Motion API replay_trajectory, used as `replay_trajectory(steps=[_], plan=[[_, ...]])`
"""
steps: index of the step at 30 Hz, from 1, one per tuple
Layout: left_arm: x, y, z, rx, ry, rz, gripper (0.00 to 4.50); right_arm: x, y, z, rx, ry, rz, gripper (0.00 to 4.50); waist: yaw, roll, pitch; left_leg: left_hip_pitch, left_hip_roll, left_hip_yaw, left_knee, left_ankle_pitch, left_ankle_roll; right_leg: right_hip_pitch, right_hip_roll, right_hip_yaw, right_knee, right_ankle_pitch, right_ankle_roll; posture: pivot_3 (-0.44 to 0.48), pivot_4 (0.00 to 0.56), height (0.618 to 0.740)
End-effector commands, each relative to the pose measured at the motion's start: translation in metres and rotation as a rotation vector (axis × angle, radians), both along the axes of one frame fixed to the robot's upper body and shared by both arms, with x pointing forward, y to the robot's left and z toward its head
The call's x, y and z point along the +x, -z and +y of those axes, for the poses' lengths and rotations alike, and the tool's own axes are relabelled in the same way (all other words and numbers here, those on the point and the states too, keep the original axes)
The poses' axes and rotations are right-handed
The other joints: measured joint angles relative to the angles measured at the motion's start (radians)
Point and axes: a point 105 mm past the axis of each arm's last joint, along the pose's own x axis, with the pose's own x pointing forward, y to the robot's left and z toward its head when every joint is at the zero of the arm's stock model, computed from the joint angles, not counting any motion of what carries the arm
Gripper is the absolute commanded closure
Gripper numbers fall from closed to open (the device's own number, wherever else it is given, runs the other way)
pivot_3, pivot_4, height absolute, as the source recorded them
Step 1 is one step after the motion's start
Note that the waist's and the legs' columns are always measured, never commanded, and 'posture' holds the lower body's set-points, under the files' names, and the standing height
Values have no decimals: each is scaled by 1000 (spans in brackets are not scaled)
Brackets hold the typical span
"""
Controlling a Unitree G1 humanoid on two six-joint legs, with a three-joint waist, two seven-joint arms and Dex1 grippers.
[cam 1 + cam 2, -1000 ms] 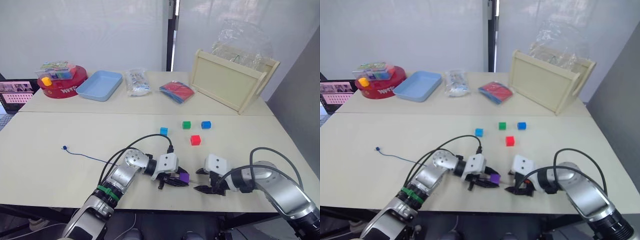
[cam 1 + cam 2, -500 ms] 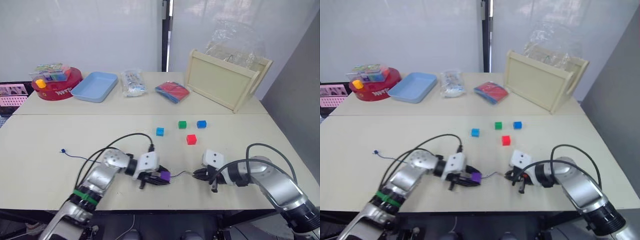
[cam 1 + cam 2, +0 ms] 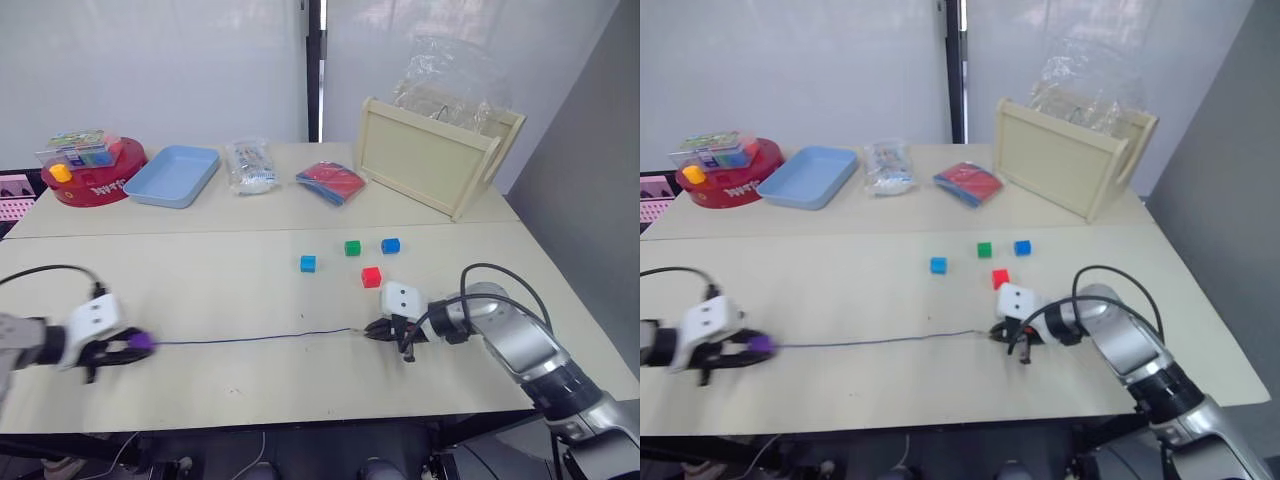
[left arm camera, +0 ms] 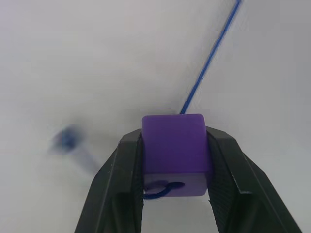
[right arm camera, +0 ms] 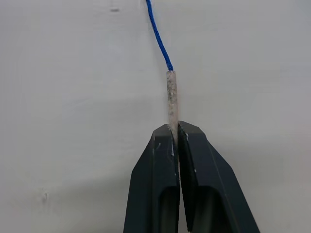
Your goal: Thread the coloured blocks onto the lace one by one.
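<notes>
Jaws of left gripper (image 4: 175,160) pinching purple block (image 4: 173,145), already strung on lace (image 3: 250,340); right gripper (image 5: 173,138) pressed tight on its pale tip (image 5: 171,94). Lace lies stretched across table (image 3: 220,290) between them. Light blue (image 3: 308,263), green (image 3: 352,247), blue (image 3: 390,245) and red (image 3: 371,277) blocks loose beyond.

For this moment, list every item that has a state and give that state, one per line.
Purple block: on the lace, clamped in the left pincer.
Lace: stretched straight over the table, pale tip pinched by the right pincer.
Light blue block: loose on the table.
Green block: loose.
Blue block: loose.
Red block: loose.
Blue tray: looks empty.
</notes>
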Motion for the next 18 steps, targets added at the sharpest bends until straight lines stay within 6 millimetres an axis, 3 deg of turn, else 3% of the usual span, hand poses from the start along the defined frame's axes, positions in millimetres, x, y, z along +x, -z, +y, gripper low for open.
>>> replay_trajectory(steps=[1, 3, 8, 12, 15, 18], plan=[[3, -22, 16, 3, -72, -103, 2190, 1, -9, 14, 7, -67, -44, 4500, 14, 0, 0, -2, 0, 0, 0, 0, 0, -1, 0, 0, 1, 0, 0, 0, 150, 740], [9, -30, 5, -34, -31, -145, 1612, 1, -10, 19, 9, -86, -50, 4500, 28, -1, 0, -4, 0, 0, 1, 0, 0, -3, -1, -1, 1, 0, 0, 0, 150, 740], [30, -44, -77, -250, 238, -228, 39, 1, -15, 20, 9, -90, -51, 4500, 54, -1, 0, -10, -4, 0, 2, 2, -3, -7, -5, -2, 3, 0, 0, 0, 150, 740], [38, -43, -152, -372, 453, -224, 39, -5, -22, 25, 39, -116, -52, 4500, 48, -2, -1, -10, -3, 0, 3, 2, -3, -7, -5, -2, 3, 0, 0, 0, 150, 740], [38, -30, -194, -416, 570, -198, 39, -11, -22, 33, 37, -144, -40, 4500, 36, -2, -1, -10, -3, 0, 3, 2, -3, -7, -4, -2, 4, 0, 0, 0, 150, 740], [36, -13, -221, -404, 673, -197, 39, -12, -20, 39, -4, -155, -42, 4500, 22, -2, -1, -9, -2, 0, 3, 2, -3, -8, -3, -2, 7, 0, 0, 0, 150, 740]])
